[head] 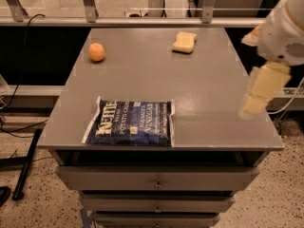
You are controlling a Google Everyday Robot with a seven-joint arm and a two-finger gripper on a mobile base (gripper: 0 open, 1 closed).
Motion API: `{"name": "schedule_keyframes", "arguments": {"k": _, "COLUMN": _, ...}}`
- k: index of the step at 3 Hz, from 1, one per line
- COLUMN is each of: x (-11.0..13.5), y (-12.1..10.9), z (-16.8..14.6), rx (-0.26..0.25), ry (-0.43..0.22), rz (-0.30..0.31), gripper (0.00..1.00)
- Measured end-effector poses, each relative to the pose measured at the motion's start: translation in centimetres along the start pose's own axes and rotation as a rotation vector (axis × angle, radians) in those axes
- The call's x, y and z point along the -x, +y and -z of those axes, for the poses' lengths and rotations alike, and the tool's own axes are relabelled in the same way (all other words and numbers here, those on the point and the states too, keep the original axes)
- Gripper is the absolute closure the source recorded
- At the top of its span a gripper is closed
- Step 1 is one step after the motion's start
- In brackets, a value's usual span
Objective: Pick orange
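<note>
The orange is small and round and sits on the grey table near its far left corner. My gripper is cream-coloured and hangs from the white arm over the table's right edge, pointing down and to the left. It is far to the right of the orange and holds nothing that I can see.
A blue chip bag lies flat near the front edge, left of centre. A pale yellow sponge lies at the far right of centre. Drawers sit under the tabletop. A rail runs behind the table and cables lie on the floor at left.
</note>
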State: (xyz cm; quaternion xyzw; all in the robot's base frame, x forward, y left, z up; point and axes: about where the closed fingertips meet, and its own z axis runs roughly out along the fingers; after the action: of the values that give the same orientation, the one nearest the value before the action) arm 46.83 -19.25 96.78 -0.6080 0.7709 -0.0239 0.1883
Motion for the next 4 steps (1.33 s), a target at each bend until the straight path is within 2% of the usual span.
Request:
{"name": "schedule_keyframes", "arguments": {"k": 1, "x": 5.2, "y": -3.1, "z": -4.3, "rx": -0.008, "ry": -0.116, "rz": 0.004, "gripper": 0.00}}
{"name": "schedule_keyframes", "arguments": {"k": 2, "x": 12.0, "y": -6.1, "z": -8.5, "rx": -0.038, "ry": -0.248, "rz": 0.004, "gripper": 0.00}}
{"name": "schedule_keyframes", "arguments": {"k": 3, "x": 12.0, "y": -6.1, "z": -8.5, "rx": -0.038, "ry": -0.249, "rz": 0.005, "gripper": 0.00}}
{"name": "schedule_keyframes", "arguments": {"k": 4, "x": 14.8, "y": -8.0, "z": -10.3, "rx": -0.056, "ry": -0.314, "rz": 0.000, "gripper": 0.00}}
